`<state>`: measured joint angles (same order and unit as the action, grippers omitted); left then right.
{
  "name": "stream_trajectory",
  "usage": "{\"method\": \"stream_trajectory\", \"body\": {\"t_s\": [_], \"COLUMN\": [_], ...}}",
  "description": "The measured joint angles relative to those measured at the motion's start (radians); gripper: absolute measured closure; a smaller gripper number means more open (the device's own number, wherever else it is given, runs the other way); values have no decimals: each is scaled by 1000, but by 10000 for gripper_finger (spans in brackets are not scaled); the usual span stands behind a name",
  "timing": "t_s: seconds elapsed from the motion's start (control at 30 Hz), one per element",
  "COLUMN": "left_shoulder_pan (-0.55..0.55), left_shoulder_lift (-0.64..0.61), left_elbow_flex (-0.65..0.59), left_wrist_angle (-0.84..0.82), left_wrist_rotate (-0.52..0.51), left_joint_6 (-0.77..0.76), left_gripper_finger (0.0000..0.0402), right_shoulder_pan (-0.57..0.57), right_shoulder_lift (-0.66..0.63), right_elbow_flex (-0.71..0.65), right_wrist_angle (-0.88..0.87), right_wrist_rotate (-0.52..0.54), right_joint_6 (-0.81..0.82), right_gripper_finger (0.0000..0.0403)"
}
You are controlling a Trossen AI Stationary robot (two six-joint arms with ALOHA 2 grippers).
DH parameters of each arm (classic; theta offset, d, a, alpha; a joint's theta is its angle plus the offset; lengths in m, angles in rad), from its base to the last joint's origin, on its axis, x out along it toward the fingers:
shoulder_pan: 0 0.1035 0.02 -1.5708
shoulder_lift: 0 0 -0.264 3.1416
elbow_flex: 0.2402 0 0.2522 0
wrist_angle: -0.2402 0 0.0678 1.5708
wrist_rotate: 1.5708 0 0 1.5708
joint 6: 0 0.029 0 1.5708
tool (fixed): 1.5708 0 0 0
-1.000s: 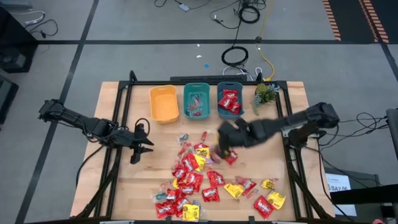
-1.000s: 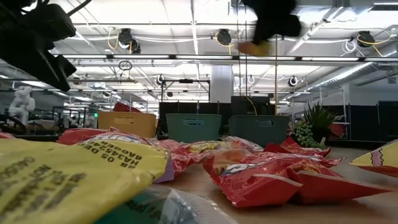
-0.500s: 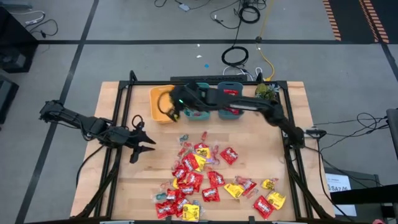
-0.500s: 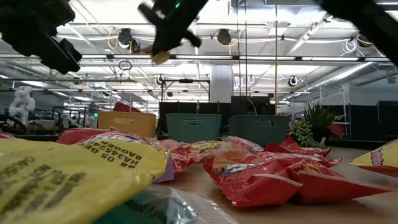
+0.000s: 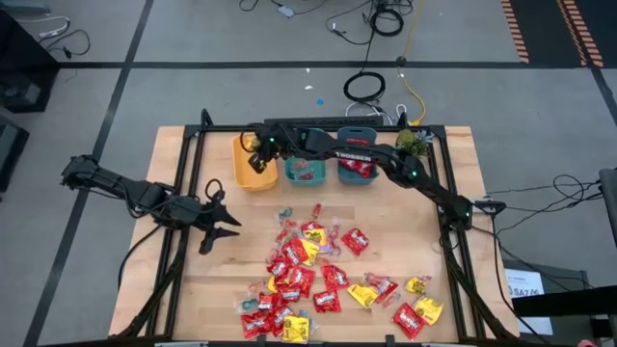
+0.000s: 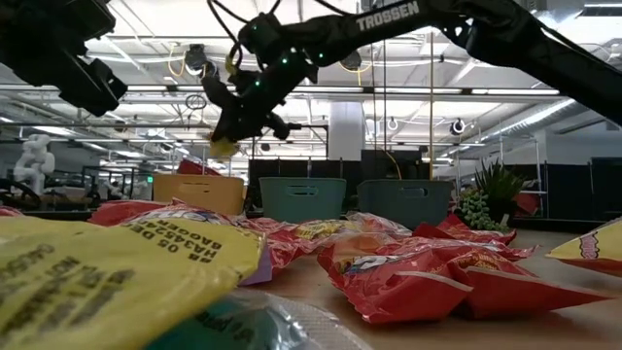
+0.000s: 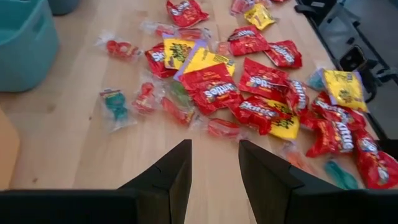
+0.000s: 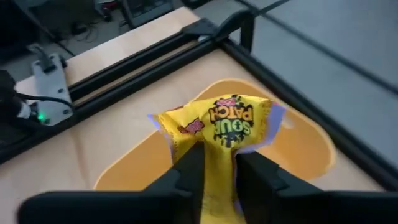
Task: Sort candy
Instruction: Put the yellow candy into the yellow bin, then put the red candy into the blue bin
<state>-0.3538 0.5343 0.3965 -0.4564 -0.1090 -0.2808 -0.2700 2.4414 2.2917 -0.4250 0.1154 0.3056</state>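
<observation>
Right arm stretched across bins — right gripper (image 8: 214,171) releasing yellow packet (image 8: 221,134) above yellow bin (image 8: 305,146); left gripper (image 7: 214,168) spread.

Yellow packet (image 8: 225,127), red lettering; yellow bin (image 8: 298,146); red packets (image 5: 318,280), teal bins (image 5: 307,154).

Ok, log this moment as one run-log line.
right gripper: opening to release yellow packet, above yellow bin | left gripper: open, waiting left of candy pile
</observation>
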Motion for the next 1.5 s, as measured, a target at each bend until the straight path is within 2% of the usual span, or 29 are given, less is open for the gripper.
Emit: {"method": "stream_trajectory", "body": {"t_s": [0.37,0.47,0.6,0.67,0.77,0.93,1.1,1.2,1.3,1.5], "left_shoulder_pan": [0,0,0,0,0,0,0,0,0,0], "left_shoulder_lift": [0,0,0,0,0,2,12,25,33,35], "left_elbow_flex": [0,0,0,0,0,0,0,0,0,0], "left_wrist_angle": [-1,9,16,19,40,108,164,190,222,242], "left_wrist_rotate": [6,7,7,6,-2,-63,-114,-129,-132,-160], "left_joint_6": [9,5,-1,-1,0,0,0,-1,0,-28], "left_gripper_finger": [260,260,260,260,260,260,260,260,260,260], "right_shoulder_pan": [-4,-4,-4,-3,9,67,127,171,220,347], "right_shoulder_lift": [7,-1,-55,-93,-138,-224,-308,-379,-482,-757], "right_elbow_flex": [1,12,21,22,22,22,-5,-78,-224,-663], "right_wrist_angle": [2,-40,-235,-357,-503,-665,-820,-874,-876,-742], "right_wrist_rotate": [-17,-35,-151,-151,-79,141,224,278,340,386], "right_joint_6": [-5,41,80,71,65,64,86,137,225,533], "right_gripper_finger": [175,155,147,149,154,167,179,182,183,183]}}
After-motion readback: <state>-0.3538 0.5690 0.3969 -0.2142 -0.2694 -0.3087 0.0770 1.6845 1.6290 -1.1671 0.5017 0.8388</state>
